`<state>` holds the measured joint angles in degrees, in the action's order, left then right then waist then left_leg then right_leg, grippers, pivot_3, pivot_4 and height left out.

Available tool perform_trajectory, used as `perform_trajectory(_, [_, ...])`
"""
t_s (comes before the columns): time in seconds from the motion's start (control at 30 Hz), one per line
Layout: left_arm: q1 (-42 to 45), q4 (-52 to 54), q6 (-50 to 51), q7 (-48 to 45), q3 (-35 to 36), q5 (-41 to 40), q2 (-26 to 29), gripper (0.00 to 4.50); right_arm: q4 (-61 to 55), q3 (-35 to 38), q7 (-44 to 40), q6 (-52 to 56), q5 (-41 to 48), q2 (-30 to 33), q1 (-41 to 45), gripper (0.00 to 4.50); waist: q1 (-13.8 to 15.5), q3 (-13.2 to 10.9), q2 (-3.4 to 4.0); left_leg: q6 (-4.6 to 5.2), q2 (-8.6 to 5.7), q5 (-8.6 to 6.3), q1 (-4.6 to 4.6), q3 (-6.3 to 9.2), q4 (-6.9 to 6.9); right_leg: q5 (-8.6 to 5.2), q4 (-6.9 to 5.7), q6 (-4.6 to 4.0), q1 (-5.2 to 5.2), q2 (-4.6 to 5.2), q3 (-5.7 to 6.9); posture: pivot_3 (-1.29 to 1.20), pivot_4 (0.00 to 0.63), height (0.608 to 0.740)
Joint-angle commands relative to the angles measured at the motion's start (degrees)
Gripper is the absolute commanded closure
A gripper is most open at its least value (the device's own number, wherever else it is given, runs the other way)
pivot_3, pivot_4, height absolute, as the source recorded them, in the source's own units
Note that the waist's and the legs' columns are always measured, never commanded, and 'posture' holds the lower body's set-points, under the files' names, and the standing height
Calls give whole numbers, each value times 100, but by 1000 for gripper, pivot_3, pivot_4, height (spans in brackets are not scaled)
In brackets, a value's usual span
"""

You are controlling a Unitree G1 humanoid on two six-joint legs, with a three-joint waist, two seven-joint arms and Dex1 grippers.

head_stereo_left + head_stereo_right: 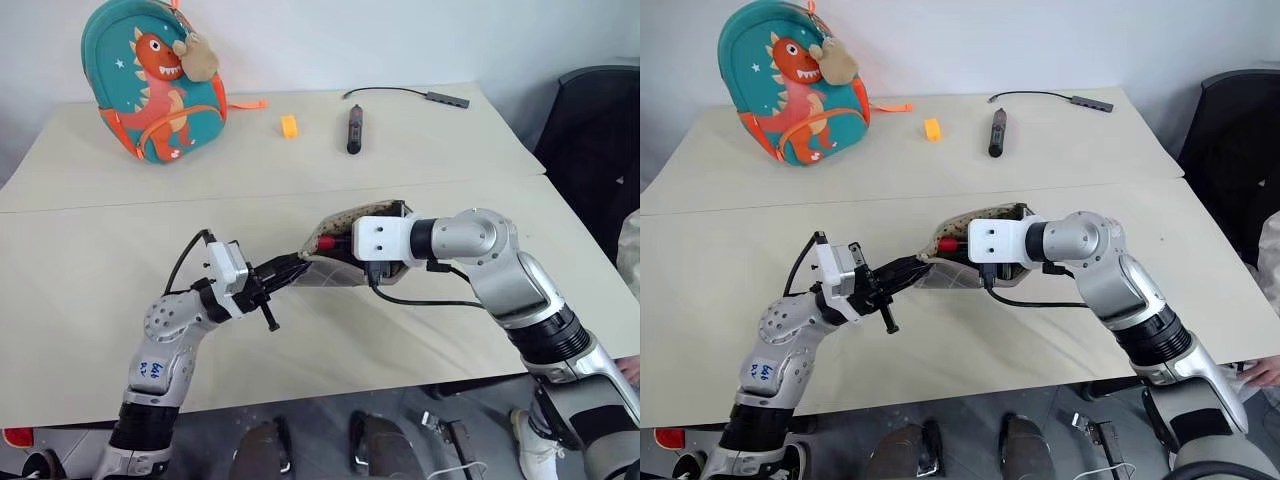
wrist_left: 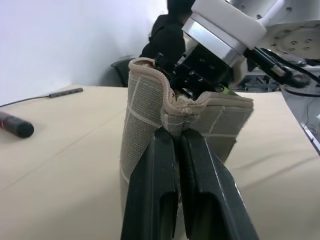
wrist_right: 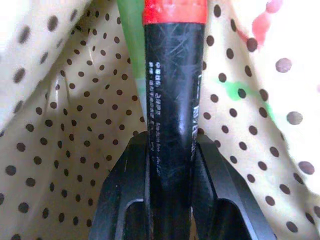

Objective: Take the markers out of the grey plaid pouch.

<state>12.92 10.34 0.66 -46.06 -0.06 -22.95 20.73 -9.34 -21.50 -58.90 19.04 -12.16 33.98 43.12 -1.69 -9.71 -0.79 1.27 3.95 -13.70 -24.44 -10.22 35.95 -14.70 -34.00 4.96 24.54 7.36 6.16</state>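
Observation:
The grey plaid pouch (image 1: pixel 335 228) hangs tilted above the table's (image 1: pixel 90 260) front half, mouth open, showing a dotted cream lining. My left gripper (image 2: pixel 177 134) is shut on the pouch's piped edge (image 2: pixel 172 107), holding it up. My right gripper (image 3: pixel 172 147) reaches inside the pouch and is shut on the red-capped marker (image 3: pixel 172 85), gripping its dark body. That marker's red cap (image 1: pixel 326 242) shows in the pouch mouth. A green marker (image 3: pixel 131 40) lies beside it against the lining, mostly hidden.
A teal dinosaur backpack (image 1: pixel 155 85) stands at the back left. An orange block (image 1: pixel 289 126), a black stick-shaped device (image 1: pixel 354 130) and a cable with a hub (image 1: pixel 445 98) lie on the far table. A black chair (image 1: pixel 600 140) stands at the right.

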Motion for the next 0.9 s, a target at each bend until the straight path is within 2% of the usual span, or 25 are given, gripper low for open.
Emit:
perform_trajectory(0.03, [-110, -113, -398, 111, -263, 738, 164, 4500, -550, 310, -26, 300, 567, -293, 64, 3846, 5, 0, 0, 1, -1, 0, 0, 0, 1, 0, 0, 0, 0, -3, 1, 0, 150, 740])
perform_trajectory(0.13, [-305, -222, -1093, -96, -495, 1239, 405, 4500, -325, 340, 108, 309, 349, -169, 81, 3846, 4, 0, 0, 4, -3, -3, 0, 0, 3, 1, -1, 1, -1, 0, 0, 0, 150, 740])
perform_trajectory(0.33, [-345, -369, -1960, -394, -748, 1463, 693, 4500, 234, 148, 352, -29, 66, -51, -282, 3846, 15, -1, 0, 5, -1, -5, -1, 0, -1, 0, 7, 0, -1, 8, 3, 0, 150, 740])
perform_trajectory(0.5, [-357, -398, -2092, -575, -858, 1311, 817, 4500, 394, 160, 525, -133, 19, -146, -334, 3846, -9, 0, 0, 4, 1, -6, -1, -2, -4, 0, 10, 0, -1, 12, 0, 0, 150, 740])
perform_trajectory(0.63, [-399, -421, -2327, -607, -913, 1353, 869, 4500, 520, 267, 796, 233, -53, -239, -344, 3846, -1, -1, 1, -3, 12, -6, -1, -3, -6, -2, 9, -3, 3, 9, 0, 0, 150, 740])
perform_trajectory(0.7, [-433, -441, -2357, -692, -993, 1352, 919, 4500, 449, 272, 685, 470, 96, -266, -400, 3846, 0, -1, 2, -6, 18, -8, -1, -3, -4, -3, 9, -6, 3, 8, 1, 0, 150, 740])
perform_trajectory(0.9, [-334, -510, -1972, -152, -635, 1147, 670, 4500, 180, 309, 269, -109, 476, 8, -545, 3847, 7, -1, 2, -4, 14, -9, -1, -4, -3, -2, 10, -4, 1, 4, 2, 0, 150, 740])
